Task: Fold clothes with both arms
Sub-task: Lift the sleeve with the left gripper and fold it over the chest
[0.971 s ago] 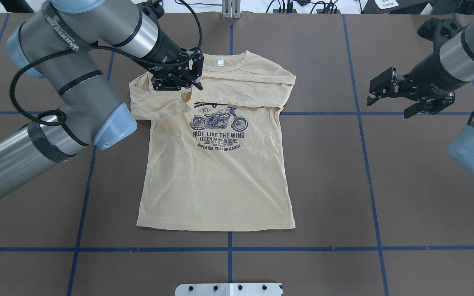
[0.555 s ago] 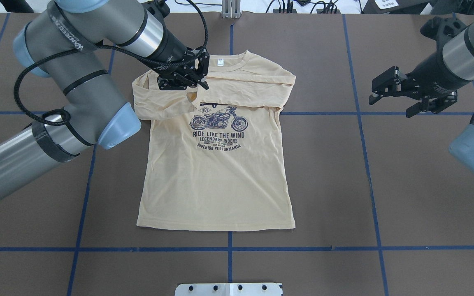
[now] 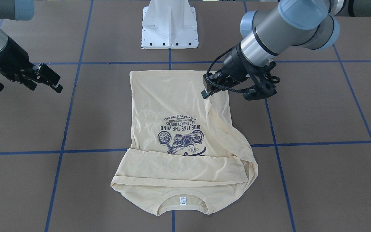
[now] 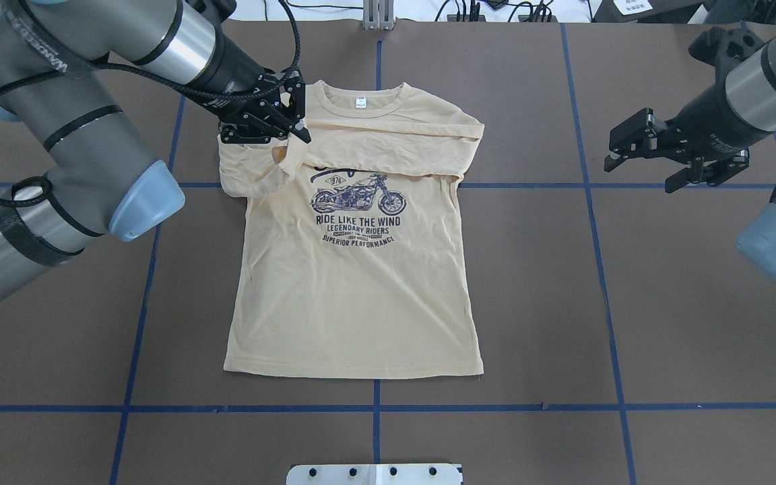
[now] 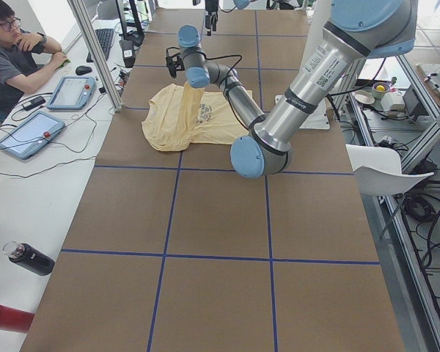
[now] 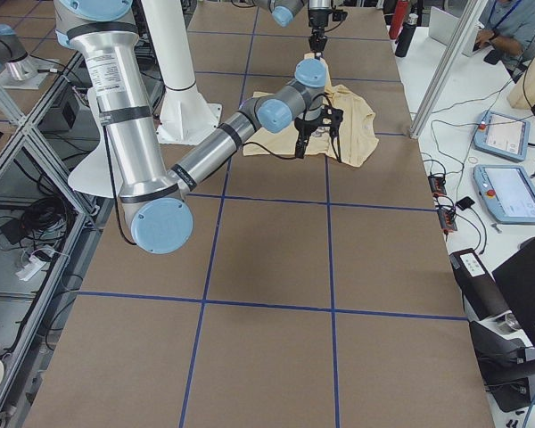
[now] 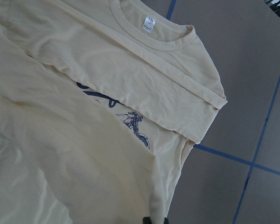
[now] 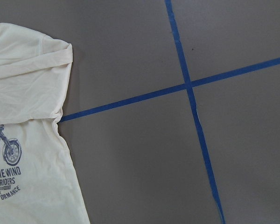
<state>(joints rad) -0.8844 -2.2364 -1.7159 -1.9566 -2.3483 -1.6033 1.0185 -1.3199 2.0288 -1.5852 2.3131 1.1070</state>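
Observation:
The cream-yellow shirt (image 4: 354, 296) lies face up on the brown table, collar at the far side, motorcycle print showing. One long sleeve lies folded flat across the chest (image 4: 401, 138). My left gripper (image 4: 296, 135) is shut on the other sleeve (image 4: 263, 172) and holds it lifted over the shirt's left shoulder; the front view shows the cloth hanging from the gripper (image 3: 205, 93). My right gripper (image 4: 637, 174) is open and empty, above bare table to the right of the shirt (image 3: 172, 106). The left wrist view looks down on the collar and folded sleeve (image 7: 177, 79).
Blue tape lines (image 4: 590, 202) divide the table into squares. The white pedestal base (image 3: 170, 25) stands at the robot's side of the table. An operator (image 5: 7, 59) sits beside tablets and bottles beyond the far edge.
My left gripper has moved up and a little left with the sleeve in it, uncovering slightly more of the print. The right arm has barely moved.

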